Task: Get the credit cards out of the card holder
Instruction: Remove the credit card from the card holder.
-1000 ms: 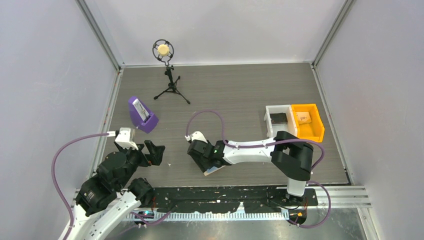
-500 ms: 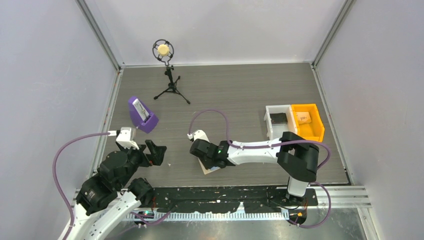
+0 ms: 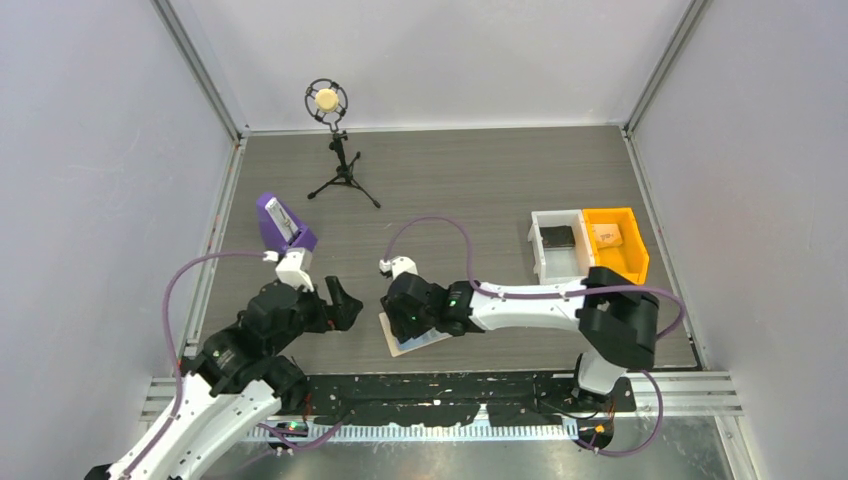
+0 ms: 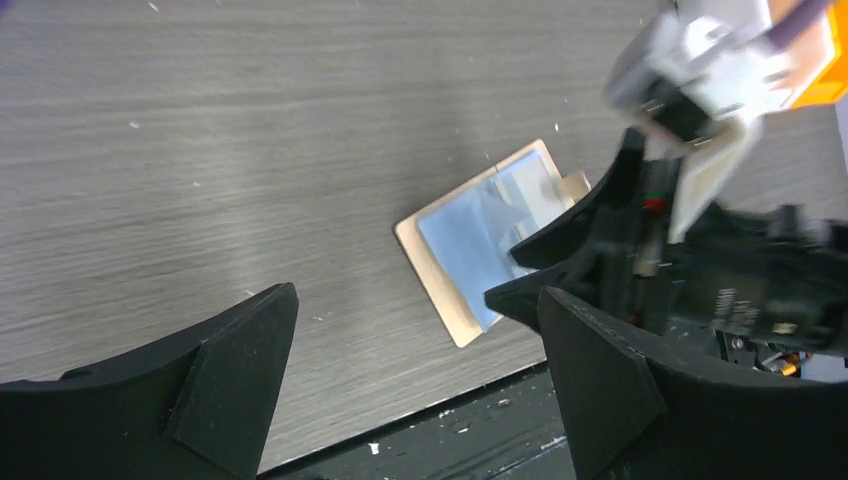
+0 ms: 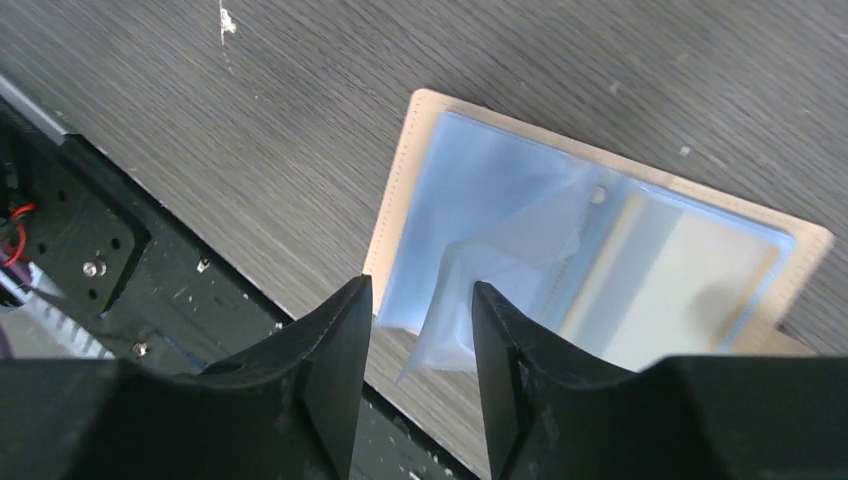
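Note:
The card holder [image 3: 418,339] lies open on the table near the front edge, tan rim, light blue inside. It also shows in the left wrist view [image 4: 478,240] and the right wrist view [image 5: 560,230]. A pale credit card [image 5: 690,285] shows through its far clear pocket. My right gripper [image 3: 400,322] hovers over the holder's near end, jaws a little apart [image 5: 420,305], with a loose translucent sleeve flap [image 5: 500,270] raised in the gap. My left gripper [image 3: 343,302] is open and empty just left of the holder [image 4: 415,305].
A purple wedge stand [image 3: 283,228] sits at the left. A microphone on a tripod [image 3: 335,150] stands at the back. A white bin [image 3: 557,243] and an orange bin [image 3: 612,243] sit at the right. The black rail [image 3: 450,395] runs along the table's front edge.
My left arm has moved right, toward the holder. My right gripper has shifted a little, and the holder has turned and now lies open under it.

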Motion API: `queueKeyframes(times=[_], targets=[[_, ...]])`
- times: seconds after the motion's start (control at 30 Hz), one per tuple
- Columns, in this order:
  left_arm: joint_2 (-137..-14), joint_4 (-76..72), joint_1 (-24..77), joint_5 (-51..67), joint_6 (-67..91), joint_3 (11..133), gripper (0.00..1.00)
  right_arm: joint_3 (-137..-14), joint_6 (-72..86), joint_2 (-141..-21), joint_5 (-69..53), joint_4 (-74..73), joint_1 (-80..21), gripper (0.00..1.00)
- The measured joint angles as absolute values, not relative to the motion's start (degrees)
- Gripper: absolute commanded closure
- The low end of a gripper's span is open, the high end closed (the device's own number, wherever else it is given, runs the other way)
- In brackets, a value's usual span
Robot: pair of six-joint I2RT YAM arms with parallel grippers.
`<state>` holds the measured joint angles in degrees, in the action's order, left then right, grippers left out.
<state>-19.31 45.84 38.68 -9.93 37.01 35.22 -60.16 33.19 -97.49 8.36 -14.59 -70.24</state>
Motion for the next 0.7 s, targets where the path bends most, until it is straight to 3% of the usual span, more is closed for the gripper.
queueKeyframes(times=[0.3, 0.47, 0.7], targets=[[-30.8, 29.5, 38.7, 4.6, 43.9, 25.0, 0.26, -49.3, 32.8, -84.1, 3.9, -11.5, -62.2, 0.54], [-37.9, 21.1, 38.9, 9.8, 46.6, 21.8, 0.39, -44.3, 32.7, -82.5, 1.9, -10.3, -59.6, 0.61], [-43.3, 10.6, 39.7, 13.8, 48.7, 20.9, 0.58, -40.4, 32.2, -82.4, -1.4, -7.9, -56.3, 0.63]])
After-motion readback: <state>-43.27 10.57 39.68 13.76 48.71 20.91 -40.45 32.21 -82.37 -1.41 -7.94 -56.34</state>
